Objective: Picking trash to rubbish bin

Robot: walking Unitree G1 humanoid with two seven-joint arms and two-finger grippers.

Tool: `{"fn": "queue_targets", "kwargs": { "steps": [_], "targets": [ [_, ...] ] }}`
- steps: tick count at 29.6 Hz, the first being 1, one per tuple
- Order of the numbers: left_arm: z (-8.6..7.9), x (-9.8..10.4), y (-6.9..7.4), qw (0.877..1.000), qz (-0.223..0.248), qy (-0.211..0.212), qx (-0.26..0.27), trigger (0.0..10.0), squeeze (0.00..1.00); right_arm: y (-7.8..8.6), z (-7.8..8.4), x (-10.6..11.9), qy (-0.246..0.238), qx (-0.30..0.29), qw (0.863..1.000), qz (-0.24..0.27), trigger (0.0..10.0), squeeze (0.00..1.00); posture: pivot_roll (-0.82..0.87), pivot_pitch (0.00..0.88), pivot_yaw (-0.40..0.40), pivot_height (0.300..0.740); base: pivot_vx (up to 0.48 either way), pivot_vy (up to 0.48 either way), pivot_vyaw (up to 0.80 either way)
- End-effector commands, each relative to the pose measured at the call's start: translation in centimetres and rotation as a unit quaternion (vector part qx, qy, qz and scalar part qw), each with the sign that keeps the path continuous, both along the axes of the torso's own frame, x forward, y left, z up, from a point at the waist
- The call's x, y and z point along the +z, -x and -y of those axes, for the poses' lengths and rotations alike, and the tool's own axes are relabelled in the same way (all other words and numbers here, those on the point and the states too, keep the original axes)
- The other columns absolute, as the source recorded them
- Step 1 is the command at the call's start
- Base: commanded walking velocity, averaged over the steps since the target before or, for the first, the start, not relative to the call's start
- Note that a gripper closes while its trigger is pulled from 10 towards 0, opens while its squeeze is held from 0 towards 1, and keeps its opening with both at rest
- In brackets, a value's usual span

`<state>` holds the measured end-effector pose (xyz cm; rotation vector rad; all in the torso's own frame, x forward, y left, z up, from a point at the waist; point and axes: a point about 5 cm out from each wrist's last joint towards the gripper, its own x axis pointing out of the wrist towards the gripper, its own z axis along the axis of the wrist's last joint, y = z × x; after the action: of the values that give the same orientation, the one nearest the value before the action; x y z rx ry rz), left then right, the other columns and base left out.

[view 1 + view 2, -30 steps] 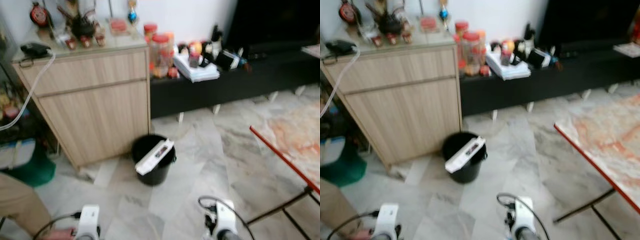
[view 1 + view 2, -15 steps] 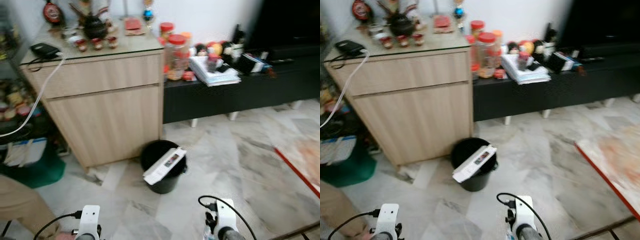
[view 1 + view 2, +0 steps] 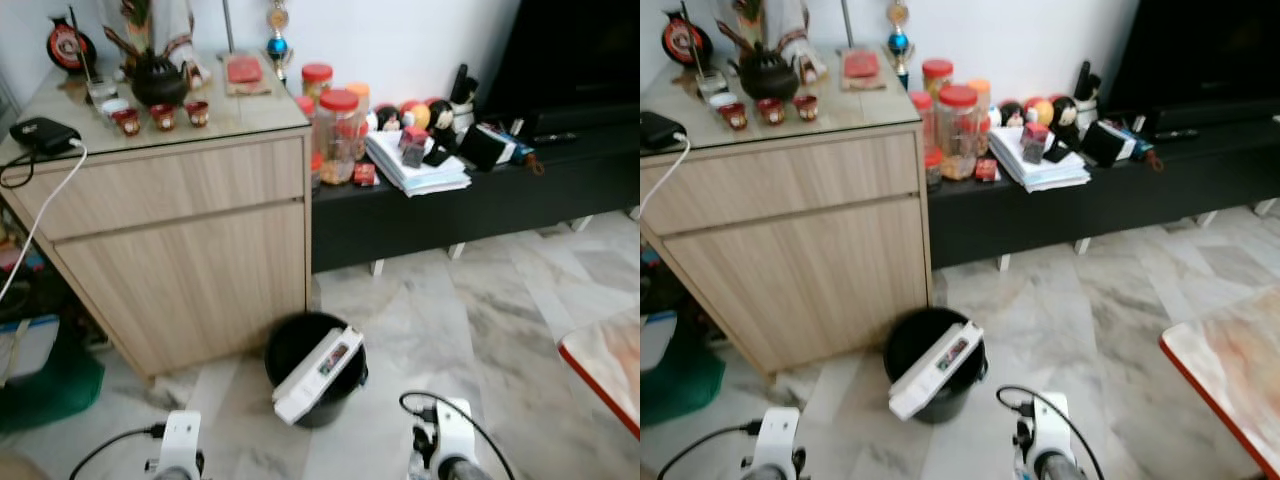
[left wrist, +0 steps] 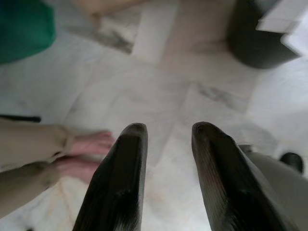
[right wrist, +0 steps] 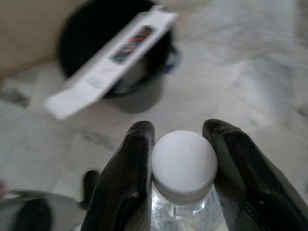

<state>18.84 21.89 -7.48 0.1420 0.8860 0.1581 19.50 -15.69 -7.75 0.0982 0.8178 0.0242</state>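
A black rubbish bin (image 3: 300, 350) stands on the marble floor beside a wooden cabinet. A long white box (image 3: 318, 375) leans out over its rim. In the right wrist view my right gripper (image 5: 176, 144) is shut on a clear plastic bottle with a white cap (image 5: 183, 163), and the bin (image 5: 120, 53) lies ahead of it. My left gripper (image 4: 166, 144) hangs open over the bare floor, nothing between its fingers (image 4: 125, 168). Both wrists (image 3: 178, 450) (image 3: 445, 455) show at the bottom edge of the eye views.
The wooden cabinet (image 3: 180, 250) carries a teapot and small cups. A low black TV bench (image 3: 450, 210) holds jars and papers. A red-edged table corner (image 3: 605, 370) juts in at right. A person's bare foot (image 4: 82, 154) rests on the floor near my left gripper. A green bag (image 3: 45, 385) sits at left.
The camera has swung and closed in: the bin now sits nearer and more central, and the red-edged table has slid away to the right. The bottle stays held.
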Motion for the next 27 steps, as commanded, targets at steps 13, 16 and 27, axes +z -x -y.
{"fn": "queue_targets", "kwargs": {
  "steps": [13,16,27],
  "targets": [
    [0.01,0.05,-0.13,1.0,-0.002,-0.004,-0.003,10.0,0.0,-0.56,0.0,0.33,0.008,0.015,1.0,0.011,10.0,0.0,-0.01,0.057,-0.022,0.74,0.48,0.0,0.08],
    [0.01,0.06,-0.16,1.0,-0.002,-0.005,-0.005,10.0,0.0,-0.59,-0.08,0.34,0.007,0.015,1.0,0.011,10.0,0.0,-0.01,0.057,-0.022,0.74,0.48,0.0,0.6],
    [0.04,0.12,-0.26,1.0,0.0,-0.01,-0.011,10.0,0.0,-1.14,-0.33,0.62,0.008,0.025,1.0,0.017,10.0,0.0,-0.01,0.055,-0.022,0.74,0.088,0.0,0.09]
  ]
}}
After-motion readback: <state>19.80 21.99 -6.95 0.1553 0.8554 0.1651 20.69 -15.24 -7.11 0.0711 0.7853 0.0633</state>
